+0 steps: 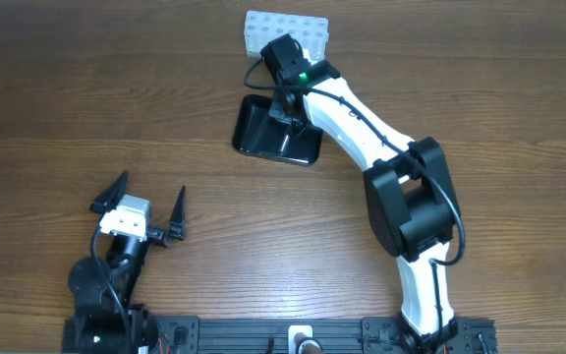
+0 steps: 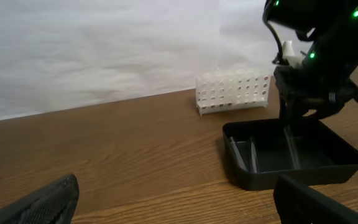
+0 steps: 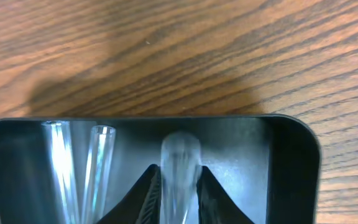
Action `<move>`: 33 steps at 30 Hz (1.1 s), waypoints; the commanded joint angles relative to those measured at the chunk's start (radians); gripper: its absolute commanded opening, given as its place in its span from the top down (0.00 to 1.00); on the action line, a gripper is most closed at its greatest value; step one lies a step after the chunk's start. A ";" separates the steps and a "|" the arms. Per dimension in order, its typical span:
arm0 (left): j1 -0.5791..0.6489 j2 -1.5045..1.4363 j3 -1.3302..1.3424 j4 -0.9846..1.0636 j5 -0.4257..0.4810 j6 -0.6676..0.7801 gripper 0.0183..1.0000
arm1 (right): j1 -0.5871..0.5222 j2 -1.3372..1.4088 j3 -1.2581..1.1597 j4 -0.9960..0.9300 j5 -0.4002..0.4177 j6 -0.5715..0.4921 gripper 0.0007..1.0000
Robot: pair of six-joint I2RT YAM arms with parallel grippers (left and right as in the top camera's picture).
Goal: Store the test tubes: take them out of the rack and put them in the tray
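From above, the brown wooden surface [image 1: 86, 88] holds a white rack [image 1: 285, 31] at the far edge and a black tray [image 1: 263, 128] just in front of it. The right arm stretches up from its base to the tray, with the right gripper [image 1: 286, 110] over it. The left gripper [image 1: 153, 181] sits near its own base, well apart from the tray, with its fingers spread wide and nothing in them. From the left wrist, the rack [image 2: 234, 92] stands behind the tray [image 2: 328, 171]. Two test tubes [image 2: 252, 155] lie side by side inside the tray. The right gripper [image 2: 291, 118] hangs over the tray with a third test tube [image 2: 291, 146] tilted down into it. From the right wrist, the right gripper's fingers [image 3: 145, 196] are closed on the third test tube [image 3: 180, 162]. Its round end points into the tray, beside the two lying ones.
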 commanded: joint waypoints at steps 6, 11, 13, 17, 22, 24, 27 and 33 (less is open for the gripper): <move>-0.003 -0.008 -0.005 -0.001 0.010 0.014 0.00 | -0.006 0.003 0.003 0.014 0.007 0.003 0.68; -0.003 -0.007 -0.005 -0.001 0.010 0.014 0.00 | -0.006 -0.086 0.003 0.024 0.017 -0.063 0.64; -0.003 -0.007 -0.005 -0.001 0.010 0.014 0.00 | -0.006 -0.138 0.003 0.023 0.058 -0.107 0.56; -0.003 -0.007 -0.005 -0.001 0.010 0.014 0.00 | -0.034 -0.280 0.002 0.049 0.150 -0.282 0.39; -0.003 -0.008 -0.005 -0.001 0.010 0.014 0.00 | -0.098 -0.402 0.000 0.085 0.162 -0.468 0.28; -0.003 -0.008 -0.005 -0.001 0.010 0.014 0.00 | -0.146 -0.479 -0.019 0.101 0.222 -0.519 0.26; -0.003 -0.008 -0.005 -0.001 0.010 0.014 0.00 | -0.196 -0.564 -0.071 0.130 0.233 -0.563 0.22; -0.003 -0.007 -0.005 -0.001 0.010 0.014 0.00 | -0.269 -0.811 -0.376 0.314 0.232 -0.621 0.11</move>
